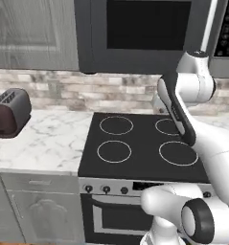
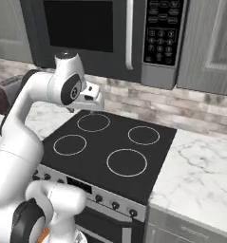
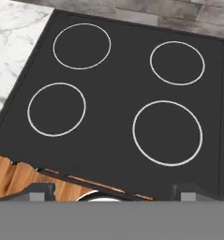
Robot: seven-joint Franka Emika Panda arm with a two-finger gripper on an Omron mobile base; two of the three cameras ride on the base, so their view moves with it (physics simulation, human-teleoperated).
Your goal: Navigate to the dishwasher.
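Note:
The dishwasher is out of view. I face a black glass-top stove (image 1: 140, 143) (image 2: 110, 142) with four ring burners. My arm is raised over it, and the gripper (image 2: 92, 100) hangs near the stove's front edge, pointing down. In the hand view the gripper (image 3: 115, 191) is open: its two dark fingertips (image 3: 38, 190) stand far apart with nothing between them, and the stove top (image 3: 118, 93) lies below.
A dark microwave (image 1: 144, 33) (image 2: 100, 33) hangs above the stove. A toaster (image 1: 10, 112) stands on the marble counter (image 1: 44, 139) to the left; more counter (image 2: 200, 166) runs to the right. Grey panelled cabinet doors (image 1: 39, 210) sit under the left counter.

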